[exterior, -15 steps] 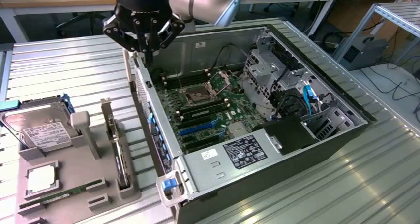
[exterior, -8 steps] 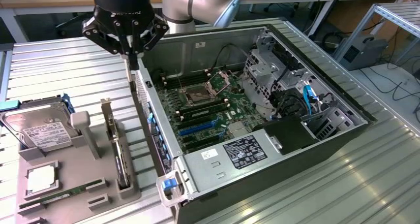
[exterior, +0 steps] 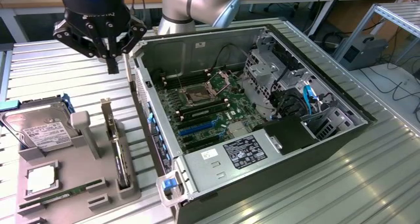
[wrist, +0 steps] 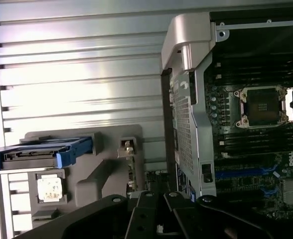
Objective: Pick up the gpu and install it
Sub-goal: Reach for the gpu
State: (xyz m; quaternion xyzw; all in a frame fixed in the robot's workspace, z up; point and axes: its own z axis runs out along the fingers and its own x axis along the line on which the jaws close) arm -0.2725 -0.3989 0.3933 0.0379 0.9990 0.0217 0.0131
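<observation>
We see the gripper (exterior: 113, 68) closed tight and empty, hovering just beside the open computer case (exterior: 196, 42). Well below and apart from it, the gpu (exterior: 118, 150) stands on edge in its grey holder (exterior: 85, 184), untouched. Pickup and installing are both left to do.

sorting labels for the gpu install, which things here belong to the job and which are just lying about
In the job:
gpu, upright in the grey holder
computer case, open, motherboard bare
gripper, shut, holding nothing, up beside the case

Lying about, all in the same holder:
hard drive
processor chip
memory stick
</observation>
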